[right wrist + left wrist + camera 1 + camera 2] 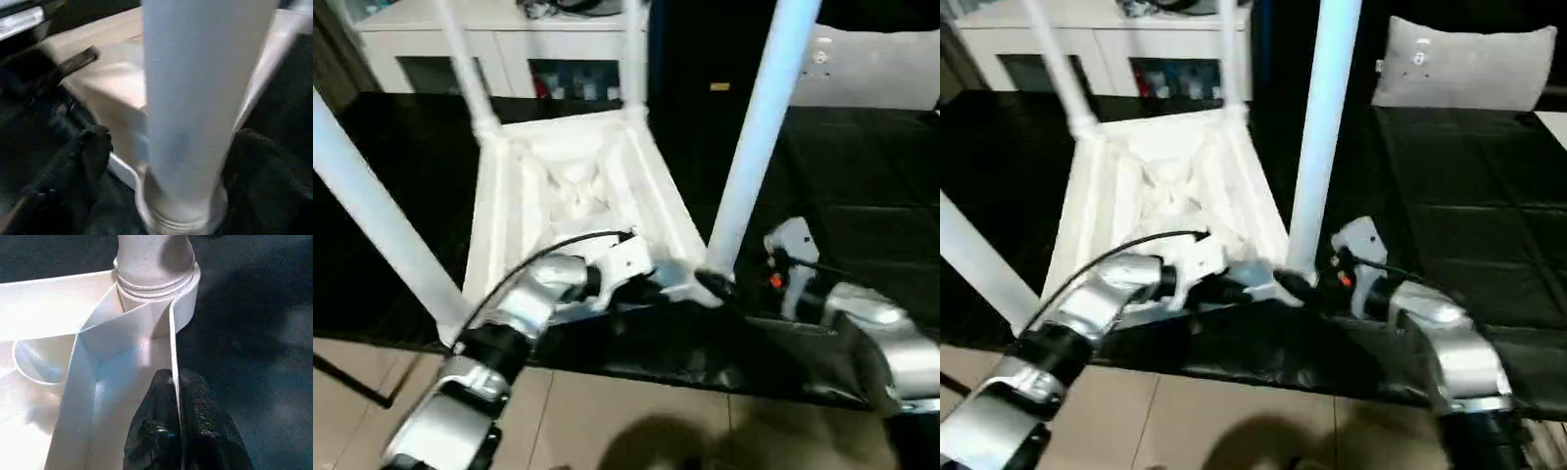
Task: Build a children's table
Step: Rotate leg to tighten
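Silver forearms fill the near edge of the head view, left arm at 7 o'clock, right arm at 4 o'clock.

Left to right: near-left leg (372,211) rises out past the frame's edge at 9 o'clock. The children's table (573,191) lies upside down on the black mat (862,196), ribbed underside up, centre of view, with two far legs standing at 12 o'clock before the white cabinet (499,44). Left gripper (172,396) is clamped nearly shut on the thin side wall of the table, one finger each side of it, just below the near-right corner socket (156,284). Near-right leg (759,127) stands in that socket. Right gripper (171,161) stands wide, fingers either side of the leg's base, apparently not pressing it.

Step judged: last leg seated; all four up.

Risks:
- leg only partly seated; with the right jaws wide it could lean or pop out if nudged
- left grip on a thin wall may slip or flex it if the table is lifted or flipped from there

Hard to read: how deep the leg sits; leg tips, cut off at the frame top; motion blur over the ribs
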Available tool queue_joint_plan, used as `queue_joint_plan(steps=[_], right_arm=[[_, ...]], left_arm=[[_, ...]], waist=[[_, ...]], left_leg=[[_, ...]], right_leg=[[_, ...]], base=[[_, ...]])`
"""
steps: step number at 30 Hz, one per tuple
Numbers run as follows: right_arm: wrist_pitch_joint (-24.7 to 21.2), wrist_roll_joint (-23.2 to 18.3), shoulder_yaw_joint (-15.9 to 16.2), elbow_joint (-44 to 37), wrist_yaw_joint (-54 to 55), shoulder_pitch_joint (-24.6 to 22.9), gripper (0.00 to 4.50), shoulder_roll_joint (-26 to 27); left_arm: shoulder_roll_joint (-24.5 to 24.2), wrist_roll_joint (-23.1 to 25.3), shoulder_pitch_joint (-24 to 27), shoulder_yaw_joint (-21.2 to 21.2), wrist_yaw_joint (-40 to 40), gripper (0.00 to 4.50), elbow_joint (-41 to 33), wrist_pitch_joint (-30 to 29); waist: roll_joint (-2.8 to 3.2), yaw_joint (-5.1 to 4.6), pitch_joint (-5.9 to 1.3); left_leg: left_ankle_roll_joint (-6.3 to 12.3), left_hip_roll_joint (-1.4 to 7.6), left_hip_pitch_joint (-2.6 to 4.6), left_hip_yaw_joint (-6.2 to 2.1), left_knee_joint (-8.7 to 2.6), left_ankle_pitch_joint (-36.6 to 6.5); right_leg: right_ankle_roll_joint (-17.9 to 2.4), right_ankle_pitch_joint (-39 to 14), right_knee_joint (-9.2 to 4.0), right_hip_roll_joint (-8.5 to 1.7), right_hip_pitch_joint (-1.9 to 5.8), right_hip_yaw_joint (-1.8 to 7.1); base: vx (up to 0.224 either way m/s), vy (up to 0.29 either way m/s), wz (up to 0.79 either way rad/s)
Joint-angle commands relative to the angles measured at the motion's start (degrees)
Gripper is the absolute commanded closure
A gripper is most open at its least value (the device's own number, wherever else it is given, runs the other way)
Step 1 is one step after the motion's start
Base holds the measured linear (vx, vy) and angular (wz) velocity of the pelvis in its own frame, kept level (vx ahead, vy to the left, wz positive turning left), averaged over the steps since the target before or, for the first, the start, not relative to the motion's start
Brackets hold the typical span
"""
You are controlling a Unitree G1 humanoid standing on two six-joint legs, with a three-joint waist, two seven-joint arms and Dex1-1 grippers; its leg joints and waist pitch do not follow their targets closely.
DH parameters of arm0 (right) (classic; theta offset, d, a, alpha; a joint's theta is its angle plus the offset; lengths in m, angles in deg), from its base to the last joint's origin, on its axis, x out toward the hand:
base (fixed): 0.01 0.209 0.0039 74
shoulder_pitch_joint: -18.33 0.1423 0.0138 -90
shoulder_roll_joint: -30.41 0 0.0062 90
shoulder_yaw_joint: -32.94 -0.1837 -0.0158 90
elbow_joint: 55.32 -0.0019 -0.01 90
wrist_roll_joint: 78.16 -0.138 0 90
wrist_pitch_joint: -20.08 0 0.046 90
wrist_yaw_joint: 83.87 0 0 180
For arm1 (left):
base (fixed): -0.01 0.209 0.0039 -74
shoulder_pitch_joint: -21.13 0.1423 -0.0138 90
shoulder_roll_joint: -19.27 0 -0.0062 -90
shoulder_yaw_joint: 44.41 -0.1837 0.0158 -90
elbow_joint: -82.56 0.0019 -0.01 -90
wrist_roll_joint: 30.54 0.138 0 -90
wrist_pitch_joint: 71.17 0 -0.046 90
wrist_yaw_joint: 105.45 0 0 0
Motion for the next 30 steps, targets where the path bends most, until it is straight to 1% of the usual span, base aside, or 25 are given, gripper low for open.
queue_joint_plan(steps=[1,2,3,4,5,6,7,9,10,11,12,13,14,15,16,17,18,20,21,22,24,25,27,28,30], right_arm=[[2.0,0.0,1.0,0.4,-3.6,0.2,0.01,-1.3],[2.6,0.0,1.3,0.7,-4.7,0.3,0.01,-1.9],[3.3,-1.1,2.0,1.6,-9.2,0.8,0.01,-3.9],[3.4,-2.1,2.3,2.4,-12.3,1.2,0.01,-4.8],[3.5,-2.7,2.4,2.9,-14.3,1.5,0.01,-5.3],[3.8,-3.2,2.8,3.5,-16.3,1.7,0.17,-5.9],[3.9,-3.4,2.9,3.7,-16.8,1.7,0.28,-6.0],[4.4,-4.5,4.1,4.8,-21.0,2.1,0.35,-7.3],[4.2,-4.7,4.4,4.9,-21.9,2.2,0.4,-7.6],[4.0,-4.8,4.7,5.1,-22.5,2.3,0.55,-7.7],[4.0,-4.9,4.9,5.4,-22.9,2.5,0.78,-7.7],[3.9,-4.9,5.0,5.6,-23.1,2.6,0.8,-7.5],[4.1,-4.9,5.3,6.2,-23.5,2.9,0.83,-7.3],[4.1,-5.1,5.5,6.6,-24.0,3.1,0.83,-7.1],[4.1,-5.2,5.7,7.0,-24.6,3.3,0.92,-7.0],[3.8,-5.6,5.9,7.1,-25.4,3.4,1.19,-7.0],[3.5,-5.9,6.2,7.1,-26.3,3.3,1.19,-7.1],[3.3,-6.3,6.6,7.5,-27.2,3.4,1.3,-7.2],[3.1,-6.4,6.8,7.6,-27.7,3.5,1.44,-7.3],[2.8,-6.6,7.2,7.7,-28.5,3.5,1.58,-7.6],[2.6,-6.7,7.5,8.0,-29.1,3.6,1.66,-7.7],[2.6,-6.7,7.5,8.0,-29.2,3.6,1.7,-7.7],[2.5,-6.8,7.5,8.2,-29.4,3.7,1.97,-7.7],[2.5,-6.9,7.5,8.2,-29.5,3.8,1.97,-7.7],[2.1,-7.4,7.5,8.0,-29.7,3.8,2.16,-7.6]], left_arm=[[-1.0,-1.0,-0.1,-1.0,-3.5,4.5,-2.9,2.9],[-1.4,-1.0,-0.1,-1.3,-4.2,4.5,-2.9,3.4],[-2.9,-0.9,0.2,-1.8,-6.8,4.5,-2.8,4.9],[-3.7,-1.2,0.4,-2.1,-8.9,4.5,-3.0,5.5],[-4.2,-1.5,0.5,-2.2,-10.2,4.5,-3.1,5.9],[-4.7,-1.7,0.7,-2.5,-11.8,4.5,-3.3,6.2],[-4.9,-1.8,0.7,-2.6,-12.3,4.5,-3.3,6.4],[-6.0,-2.2,1.1,-3.7,-16.0,4.5,-3.5,7.6],[-6.1,-2.3,1.1,-3.9,-16.5,4.5,-3.5,7.8],[-6.3,-2.5,1.2,-4.2,-17.3,4.5,-3.7,7.9],[-6.4,-2.6,1.2,-4.5,-18.1,4.5,-3.8,7.9],[-6.5,-2.7,1.3,-4.7,-18.7,4.5,-4.0,7.9],[-6.6,-2.8,1.3,-4.9,-19.3,4.5,-4.2,8.2],[-6.7,-2.8,1.3,-5.1,-19.7,4.5,-4.4,8.3],[-6.8,-2.9,1.3,-5.2,-20.0,4.5,-4.5,8.4],[-6.9,-3.0,1.4,-5.4,-20.5,4.5,-4.8,8.5],[-7.0,-2.9,1.5,-5.6,-20.8,4.5,-5.2,8.5],[-7.1,-2.9,1.6,-5.8,-21.3,4.5,-5.3,8.7],[-7.1,-2.8,1.6,-5.9,-21.5,4.5,-5.4,8.8],[-7.0,-2.8,1.7,-5.9,-21.7,4.5,-5.5,8.9],[-7.0,-2.7,1.7,-6.0,-21.7,4.5,-5.4,9.0],[-7.0,-2.7,1.7,-6.0,-21.7,4.5,-5.4,9.0],[-7.0,-2.7,1.7,-6.0,-21.6,4.5,-5.4,9.0],[-7.0,-2.7,1.7,-6.0,-21.6,4.5,-5.4,9.0],[-6.9,-2.6,1.6,-5.8,-21.4,4.5,-5.2,9.0]], waist=[[-1.22,0.34,-3.9],[-1.2,0.72,-3.88],[-1.41,0.95,-3.87],[-1.4,1.09,-3.9],[-1.44,1.38,-3.95],[-1.64,1.61,-3.88],[-1.61,1.76,-3.98],[-2.05,2.31,-3.87],[-1.92,2.46,-3.9],[-2.15,2.84,-3.86],[-2.02,3.15,-3.77],[-2.23,3.29,-3.74],[-2.23,3.63,-3.78],[-2.35,3.72,-3.75],[-2.31,3.76,-3.72],[-2.39,3.77,-3.69],[-2.45,3.81,-3.75],[-2.44,3.88,-3.8],[-2.59,3.9,-3.84],[-2.52,3.94,-3.84],[-2.75,4.07,-3.89],[-2.72,4.09,-3.88],[-2.83,4.17,-3.86],[-2.76,4.22,-3.84],[-2.86,4.23,-3.81]], left_leg=[[7.59,3.32,-0.05,-0.78,-3.76,-7.9],[7.35,3.31,0.09,-0.69,-3.75,-8.0],[7.23,3.32,0.0,-0.66,-3.75,-8.1],[7.35,3.26,-0.11,-0.68,-3.72,-8.1],[7.67,3.42,-0.08,-0.62,-3.69,-7.8],[7.85,3.52,-0.11,-0.52,-3.67,-7.7],[7.91,3.48,-0.09,-0.51,-3.62,-7.6],[7.87,3.58,-0.07,-0.35,-3.64,-7.1],[7.83,3.55,-0.01,-0.36,-3.61,-7.0],[7.72,3.7,0.11,-0.35,-3.66,-7.1],[7.32,3.74,0.23,-0.25,-3.74,-7.3],[7.02,3.76,0.33,-0.18,-3.8,-7.6],[6.3,3.8,0.6,-0.12,-3.83,-7.8],[6.0,3.77,0.72,0.0,-3.87,-8.3],[5.88,3.8,0.68,-0.01,-3.9,-8.3],[5.73,3.82,0.72,0.0,-3.99,-8.8],[5.62,3.82,0.68,-0.04,-4.01,-8.8],[5.54,3.82,0.62,-0.06,-4.02,-8.6],[5.64,3.81,0.59,-0.03,-3.98,-8.2],[5.65,3.81,0.59,-0.04,-3.98,-8.1],[5.8,3.8,0.56,0.02,-3.92,-7.6],[5.83,3.79,0.53,0.02,-3.91,-7.4],[5.7,3.71,0.5,0.05,-3.88,-7.4],[5.64,3.74,0.55,0.05,-3.9,-7.4],[5.52,3.76,0.53,0.02,-3.93,-7.4]], right_leg=[[-7.5,-17.5,-3.3,-3.58,4.02,3.69],[-7.8,-17.6,-3.27,-3.61,3.82,3.72],[-8.1,-17.5,-3.09,-3.65,3.89,3.78],[-8.1,-17.5,-3.02,-3.61,4.04,3.77],[-8.2,-17.2,-2.87,-3.69,4.02,3.87],[-8.4,-17.3,-2.85,-3.63,3.88,3.89],[-8.5,-17.2,-2.73,-3.67,3.92,3.86],[-8.5,-18.0,-2.71,-3.68,3.69,4.08],[-8.6,-18.1,-2.58,-3.7,3.7,4.06],[-8.4,-18.8,-2.57,-3.75,3.59,4.14],[-8.1,-19.9,-2.78,-3.75,3.43,4.21],[-8.0,-20.5,-2.92,-3.78,3.38,4.24],[-8.0,-21.0,-2.92,-3.8,3.23,4.33],[-8.2,-21.2,-2.89,-3.72,3.14,4.41],[-8.2,-21.1,-2.85,-3.76,3.17,4.47],[-8.4,-20.9,-2.79,-3.74,3.18,4.56],[-8.3,-20.7,-2.74,-3.72,3.3,4.55],[-8.3,-20.0,-2.63,-3.76,3.38,4.61],[-8.5,-19.3,-2.55,-3.77,3.39,4.65],[-8.6,-19.1,-2.49,-3.76,3.39,4.64],[-8.9,-18.7,-2.41,-3.78,3.44,4.67],[-9.0,-18.7,-2.38,-3.76,3.43,4.66],[-8.7,-19.3,-2.47,-3.77,3.45,4.63],[-8.7,-19.6,-2.5,-3.78,3.42,4.62],[-8.4,-19.9,-2.58,-3.77,3.43,4.61]], base=[[0.0,0.0,0.0],[0.0,0.0,0.0],[0.0,0.0,0.0],[0.0,0.0,0.0],[0.0,0.0,0.0],[0.0,0.0,0.0],[0.0,0.0,0.0],[0.0,0.0,0.0],[0.0,0.0,0.0],[0.0,0.0,0.0],[0.0,0.0,0.0],[0.0,0.0,0.0],[0.0,0.0,0.0],[0.0,0.0,0.0],[0.0,0.0,0.0],[0.0,0.0,0.0],[0.0,0.0,0.0],[0.0,0.0,0.0],[0.0,0.0,0.0],[0.0,0.0,0.0],[0.0,0.0,0.0],[0.0,0.0,0.0],[0.0,0.0,0.0],[0.0,0.0,0.0],[0.0,0.0,0.0]])
